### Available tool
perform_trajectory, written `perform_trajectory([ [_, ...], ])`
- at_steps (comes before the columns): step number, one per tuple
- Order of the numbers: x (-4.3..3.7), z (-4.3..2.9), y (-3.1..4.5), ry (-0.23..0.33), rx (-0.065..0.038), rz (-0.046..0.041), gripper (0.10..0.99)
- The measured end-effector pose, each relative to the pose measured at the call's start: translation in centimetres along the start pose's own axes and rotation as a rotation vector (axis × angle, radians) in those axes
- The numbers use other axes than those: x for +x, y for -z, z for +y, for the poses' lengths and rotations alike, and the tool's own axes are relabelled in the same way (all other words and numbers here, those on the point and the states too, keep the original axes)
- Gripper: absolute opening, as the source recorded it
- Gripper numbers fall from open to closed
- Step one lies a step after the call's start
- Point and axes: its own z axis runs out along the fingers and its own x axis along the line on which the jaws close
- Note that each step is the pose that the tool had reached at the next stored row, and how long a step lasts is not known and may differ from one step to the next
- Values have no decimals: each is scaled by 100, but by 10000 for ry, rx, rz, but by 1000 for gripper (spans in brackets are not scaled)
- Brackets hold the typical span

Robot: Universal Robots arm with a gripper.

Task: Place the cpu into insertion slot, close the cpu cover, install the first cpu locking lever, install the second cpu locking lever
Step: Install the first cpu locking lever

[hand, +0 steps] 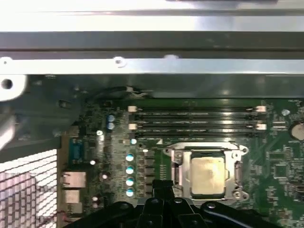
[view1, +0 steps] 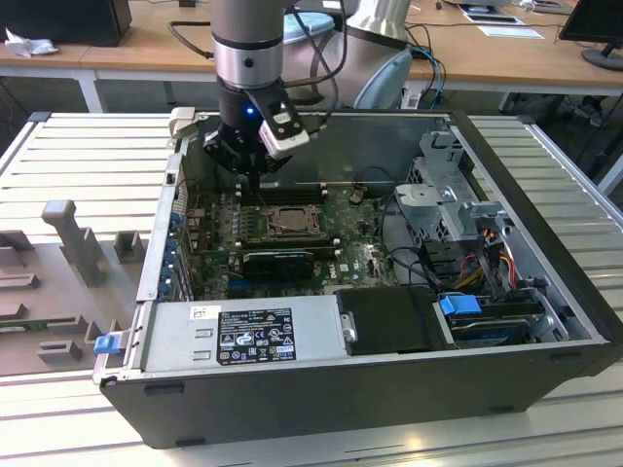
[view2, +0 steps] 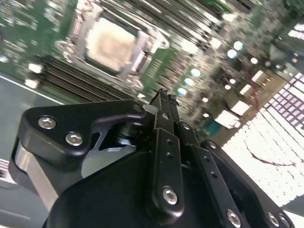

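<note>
Open computer case (view1: 545,243) sits on a slatted metal table (view1: 68,156). The motherboard (view1: 360,248) lies flat on its floor, and the power supply (view1: 243,336) is along the near wall.

The cpu (hand: 207,175) is seated in the socket (view1: 265,222). Its dull silver top shows square and level in both wrist views (view2: 111,45).

The cpu cover (hand: 204,148) lies down flat around the chip and frames it on all sides through its window. The same frame is seen in the second wrist view (view2: 135,59). The position of the locking levers cannot be told.

The gripper (view2: 164,97) has its fingertips drawn together with nothing between them.

In the exterior view the gripper (view1: 251,177) hangs inside the case, above the board. It is beside the socket, toward the exterior view's left, over the small board parts there. It stands apart from the cpu and the cover and touches neither.

In the first wrist view the black fingertips (hand: 161,187) line up near one corner of the socket frame.
</note>
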Motion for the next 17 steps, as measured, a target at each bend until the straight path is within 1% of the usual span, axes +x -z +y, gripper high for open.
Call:
perform_trajectory([
  [3, 111, 13, -10, -2, -3, -2, 106],
  [4, 130, 31, -15, -1, -2, -1, 106],
  [5, 140, 71, -26, 0, -1, 1, 106],
  [8, 142, 152, -57, 0, -2, 0, 106],
  [13, 143, 260, -98, -1, -1, 0, 106],
  [15, 143, 289, -110, -1, -2, 2, 106],
  [17, 138, 301, -118, 1, -2, 3, 106],
])
